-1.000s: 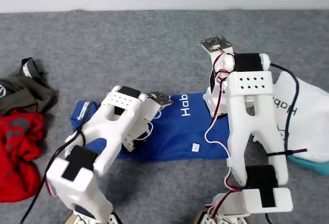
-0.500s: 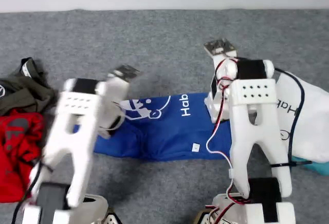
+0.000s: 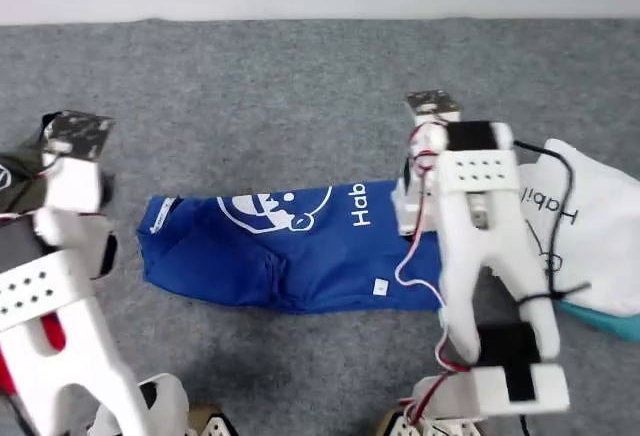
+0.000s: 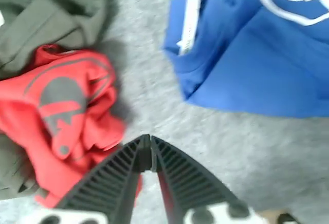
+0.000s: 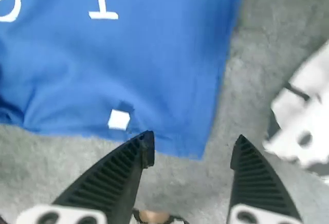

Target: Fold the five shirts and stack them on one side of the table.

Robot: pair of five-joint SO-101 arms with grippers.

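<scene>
Grey table [image 3: 300,86]: blue shirt [image 3: 300,266], seemingly a strip.

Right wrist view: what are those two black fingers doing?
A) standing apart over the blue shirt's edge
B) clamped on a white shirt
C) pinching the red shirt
A: the right gripper is open over the edge of the blue shirt, gripping nothing.

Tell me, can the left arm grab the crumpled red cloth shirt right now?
Probably yes. The left gripper hangs right by the crumpled red shirt, and nothing lies between them. Its jaws are shut, so it must open first.
</scene>
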